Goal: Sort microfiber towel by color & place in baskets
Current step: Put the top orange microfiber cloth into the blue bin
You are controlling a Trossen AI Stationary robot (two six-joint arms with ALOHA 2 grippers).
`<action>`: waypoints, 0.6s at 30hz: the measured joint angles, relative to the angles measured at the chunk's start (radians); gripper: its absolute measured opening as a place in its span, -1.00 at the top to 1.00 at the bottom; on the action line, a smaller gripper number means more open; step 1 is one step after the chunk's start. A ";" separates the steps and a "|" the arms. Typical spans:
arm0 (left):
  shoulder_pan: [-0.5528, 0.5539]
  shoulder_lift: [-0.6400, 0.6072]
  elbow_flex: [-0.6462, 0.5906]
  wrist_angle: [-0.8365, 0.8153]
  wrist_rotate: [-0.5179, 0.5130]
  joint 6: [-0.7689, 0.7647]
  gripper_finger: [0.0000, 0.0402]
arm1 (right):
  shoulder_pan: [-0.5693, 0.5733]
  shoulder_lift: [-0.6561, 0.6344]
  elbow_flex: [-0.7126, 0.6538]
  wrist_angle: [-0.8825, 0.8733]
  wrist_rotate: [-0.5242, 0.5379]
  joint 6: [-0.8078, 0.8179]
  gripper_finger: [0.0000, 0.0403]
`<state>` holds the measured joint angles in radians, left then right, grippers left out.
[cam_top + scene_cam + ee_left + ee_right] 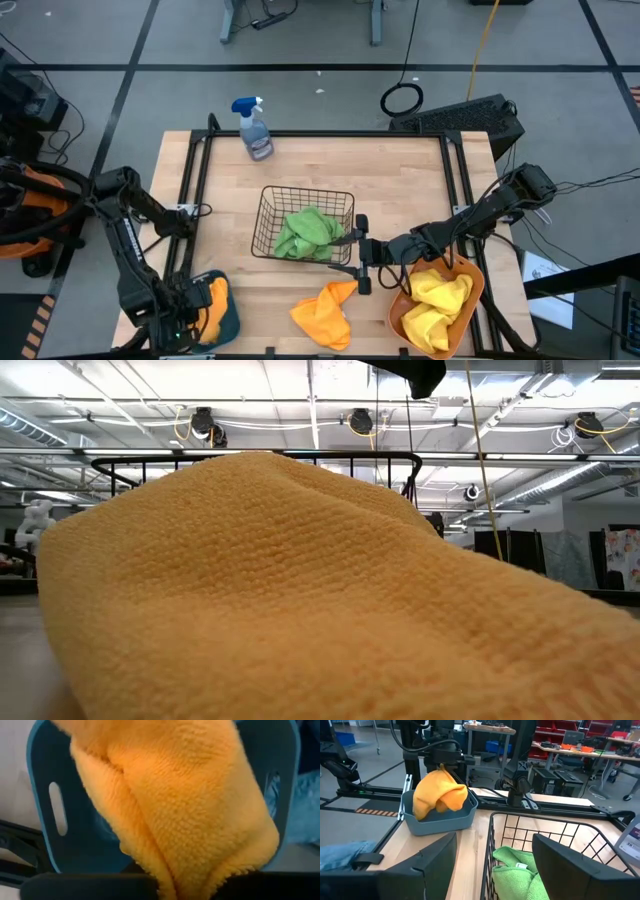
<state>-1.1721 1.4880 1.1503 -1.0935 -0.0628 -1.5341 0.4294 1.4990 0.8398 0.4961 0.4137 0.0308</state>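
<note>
The left gripper (190, 310) hangs over the teal tub (228, 318) at the table's seven o'clock corner, pinching an orange towel (175, 800) that drapes into it. A second orange towel (325, 312) lies loose at six o'clock. At centre, the black wire basket (268, 215) holds a green towel (308, 232) — the right gripper (357, 255), fingers spread and empty, sits at its four o'clock corner. The orange tub (400, 318) at five o'clock holds yellow towels (438, 300). A spray bottle (254, 128) stands at eleven o'clock.

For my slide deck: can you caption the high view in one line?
Left tool over the teal tub with an orange towel; right tool, open, beside the wire basket holding a green towel.
</note>
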 joint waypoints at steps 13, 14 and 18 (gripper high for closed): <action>0.000 0.027 0.001 0.006 0.012 -0.134 -0.05 | 0.000 0.000 0.000 -0.002 0.000 -0.021 -0.25; 0.000 0.027 0.004 0.012 0.018 -0.133 -0.07 | 0.000 0.000 0.000 -0.006 0.000 -0.021 -0.25; 0.000 0.026 0.024 0.014 0.049 -0.136 -0.11 | 0.000 0.000 0.000 -0.018 0.000 -0.025 -0.25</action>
<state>-1.1721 1.5143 1.1742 -1.0798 -0.0138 -1.6699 0.4294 1.4990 0.8398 0.4783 0.4137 0.0063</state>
